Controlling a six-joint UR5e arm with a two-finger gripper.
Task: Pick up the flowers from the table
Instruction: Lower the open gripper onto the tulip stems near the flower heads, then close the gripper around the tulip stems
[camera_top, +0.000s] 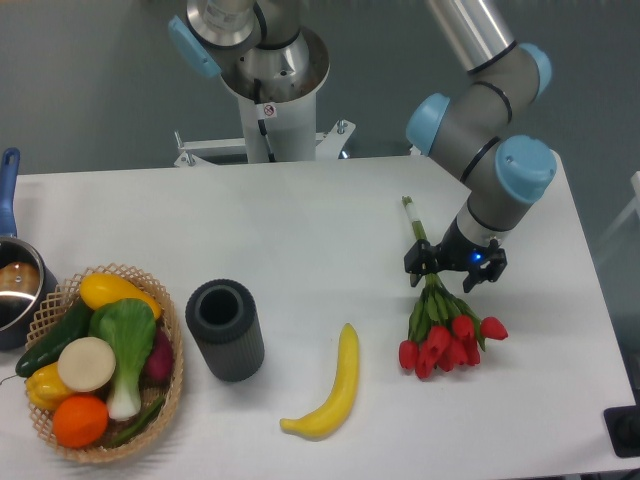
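While the flowers (440, 325) lie flat near the right edge of the smooth white desk (300, 230), nothing is lifted yet. With its jaws apart, the gripper (452, 270) straddles the thin green stems above the glossy red buds; closing and raising remain.

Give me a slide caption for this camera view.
Robot gripper poised over the stems of red tulips lying on a white table.

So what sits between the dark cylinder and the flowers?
Only the banana, lying on the white table in the fixed camera view, apart from the cylinder and the flowers.
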